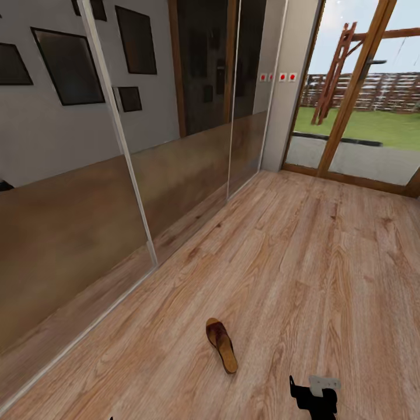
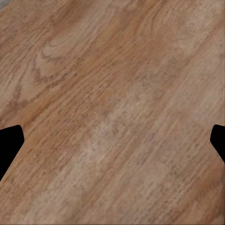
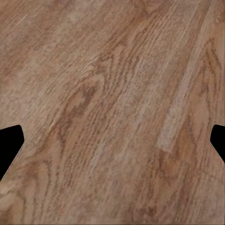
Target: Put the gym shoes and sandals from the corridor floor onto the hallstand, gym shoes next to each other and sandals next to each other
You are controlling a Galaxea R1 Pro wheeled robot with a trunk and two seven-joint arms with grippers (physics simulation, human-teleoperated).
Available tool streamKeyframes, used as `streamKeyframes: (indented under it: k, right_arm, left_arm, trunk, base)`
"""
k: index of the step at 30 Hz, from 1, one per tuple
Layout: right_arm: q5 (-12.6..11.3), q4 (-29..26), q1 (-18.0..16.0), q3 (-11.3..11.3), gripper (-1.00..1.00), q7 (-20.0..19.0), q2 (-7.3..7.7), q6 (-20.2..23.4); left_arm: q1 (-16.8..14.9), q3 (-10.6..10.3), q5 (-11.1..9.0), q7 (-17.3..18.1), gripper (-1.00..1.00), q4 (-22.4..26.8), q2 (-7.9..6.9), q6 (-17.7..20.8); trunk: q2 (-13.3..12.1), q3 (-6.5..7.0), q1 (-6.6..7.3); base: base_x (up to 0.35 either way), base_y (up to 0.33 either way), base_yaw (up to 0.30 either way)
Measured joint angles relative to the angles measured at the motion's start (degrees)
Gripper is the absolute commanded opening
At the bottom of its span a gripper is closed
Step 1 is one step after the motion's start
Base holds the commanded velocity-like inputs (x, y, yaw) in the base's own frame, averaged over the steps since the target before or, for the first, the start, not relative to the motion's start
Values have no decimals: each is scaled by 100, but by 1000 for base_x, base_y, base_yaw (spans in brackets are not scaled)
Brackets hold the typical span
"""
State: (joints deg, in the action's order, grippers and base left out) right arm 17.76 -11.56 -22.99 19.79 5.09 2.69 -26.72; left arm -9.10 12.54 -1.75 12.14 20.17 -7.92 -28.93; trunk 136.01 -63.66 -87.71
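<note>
One dark-brown sandal with a tan insole lies flat on the wood-plank corridor floor, low in the head view and a little right of centre. My right gripper shows as a black shape with a pale bracket at the bottom edge, to the right of the sandal and apart from it. In the right wrist view its black fingertips stand wide apart over bare planks, holding nothing. The left wrist view has the left gripper's fingertips equally spread above bare floor. The gym shoes, the other sandal and the hallstand are out of view.
A mirrored sliding wardrobe runs along the left wall, reflecting framed pictures. At the far end a wood-framed glass door looks onto a lawn. A grey wall section with small red switches stands between them.
</note>
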Motion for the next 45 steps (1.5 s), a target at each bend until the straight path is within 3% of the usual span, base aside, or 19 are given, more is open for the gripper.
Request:
streamKeyframes:
  k: [17,45]
  right_arm:
    - [8,0,0,9,100,-11,4,1]
    - [7,7,-1,8,100,-2,3,1]
  left_arm:
    - [1,1,0,4,100,2,1,0]
    - [2,-19,18,4,100,11,7,2]
  trunk:
    - [0,-49,-2]
    - [0,-49,-2]
  base:
    - [85,-54,-26]
    - [0,0,268]
